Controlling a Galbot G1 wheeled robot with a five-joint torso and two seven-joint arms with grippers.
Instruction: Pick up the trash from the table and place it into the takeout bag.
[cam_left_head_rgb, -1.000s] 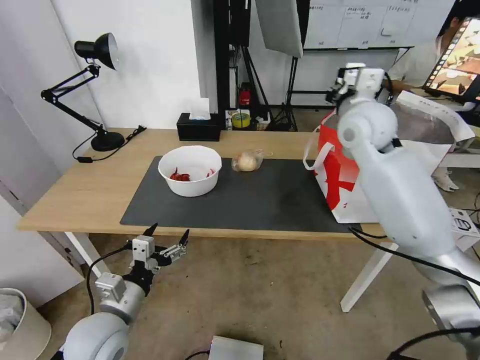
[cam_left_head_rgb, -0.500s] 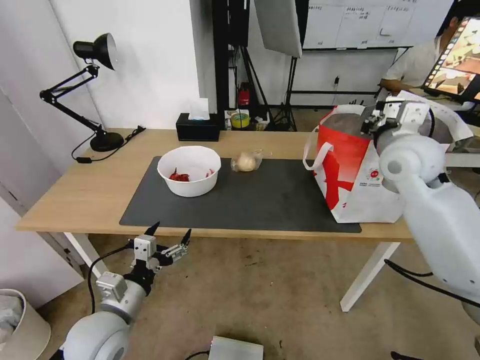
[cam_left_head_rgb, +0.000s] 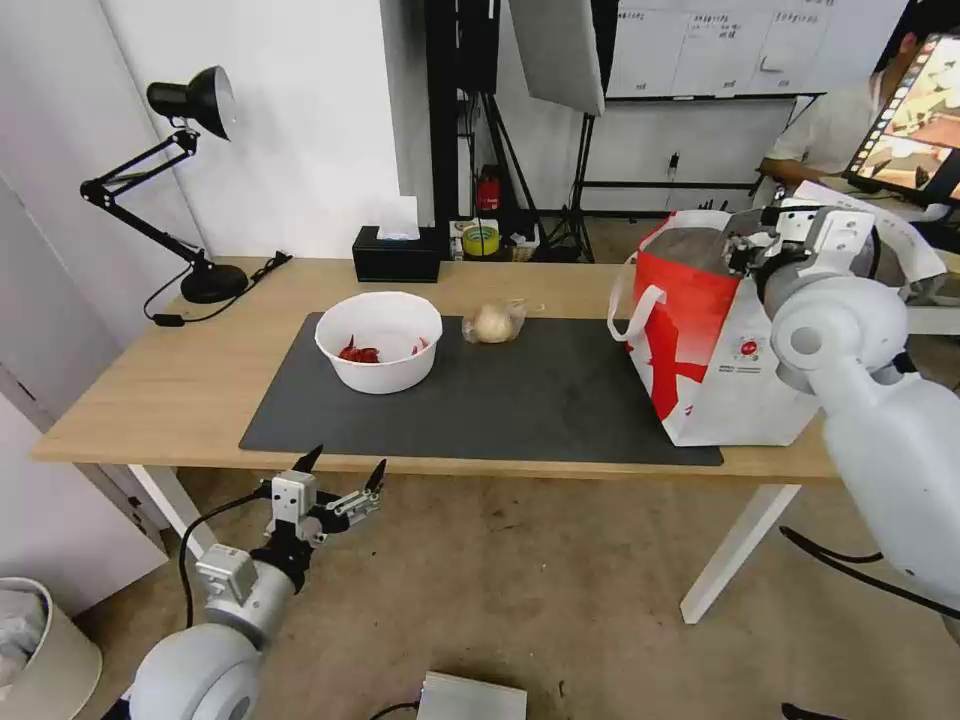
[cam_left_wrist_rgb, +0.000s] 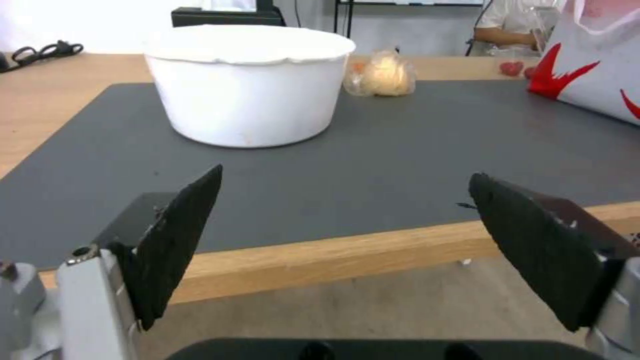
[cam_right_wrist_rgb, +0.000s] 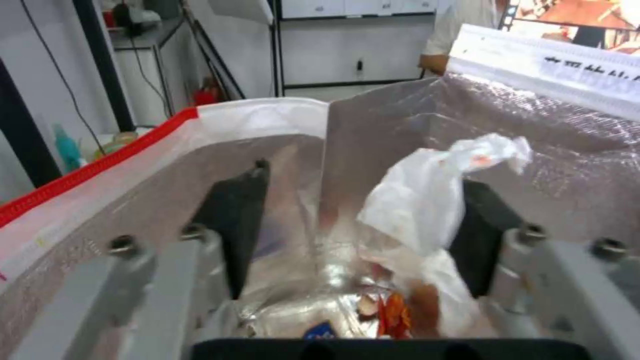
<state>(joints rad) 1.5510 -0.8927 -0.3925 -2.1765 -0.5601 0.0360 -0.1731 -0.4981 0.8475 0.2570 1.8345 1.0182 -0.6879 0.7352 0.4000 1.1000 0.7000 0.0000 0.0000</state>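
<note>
Three pieces remain on our table (cam_left_head_rgb: 150, 390): a rigid white bowl (cam_left_head_rgb: 379, 340) to pinch at its rim, a soft bagged bun (cam_left_head_rgb: 493, 323) and a clear pack with red bits, while our left hand (cam_left_head_rgb: 340, 478) waits spread and our right hand (cam_right_wrist_rgb: 353, 235) gapes above the takeout bag (cam_left_head_rgb: 700, 330), tissue (cam_right_wrist_rgb: 433, 185) falling free.

Bright, even room light throughout, with only soft, faint shadows under the white bowl (cam_left_head_rgb: 380, 340) and along the near edge of the table (cam_left_head_rgb: 150, 390), and mild bending of straight lines toward the head view's borders. In the left wrist view, washed-out white on the bowl's rim, with the far end of the table and the room behind slightly soft. In the right wrist view, sheen on the foil lining of the takeout bag (cam_right_wrist_rgb: 400, 125), motion smear on the crumpled tissue (cam_right_wrist_rgb: 433, 195), and blur over the near gripper hardware
</note>
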